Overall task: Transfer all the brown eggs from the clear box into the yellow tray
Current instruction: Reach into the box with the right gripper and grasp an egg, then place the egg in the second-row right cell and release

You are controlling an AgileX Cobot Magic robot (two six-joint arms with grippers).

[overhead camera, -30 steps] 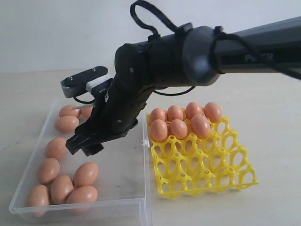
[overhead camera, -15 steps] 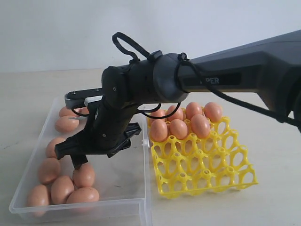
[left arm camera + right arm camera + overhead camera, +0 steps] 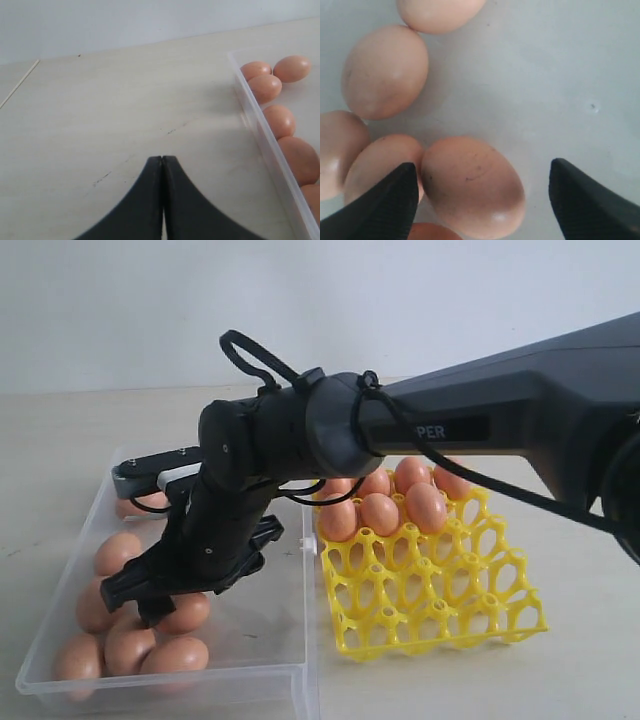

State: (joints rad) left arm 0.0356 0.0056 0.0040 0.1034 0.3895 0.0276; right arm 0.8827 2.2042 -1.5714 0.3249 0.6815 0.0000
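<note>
Jaws spread wide, the right gripper (image 3: 481, 172) should centre on the brown egg (image 3: 470, 190), miss its touching neighbour (image 3: 377, 162), and close gently.

R gripper (image 3: 481, 167) jaws spread wide, 1 brown egg (image 3: 472, 187) between — 5 more alongside, clear box (image 3: 560, 75) floor.

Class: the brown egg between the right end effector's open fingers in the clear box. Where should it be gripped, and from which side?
Across its rounded middle, from above: the egg lies on its side on the clear box floor, the open right end effector astride it. A neighbouring egg touches one flank, so room there looks tight.
</note>
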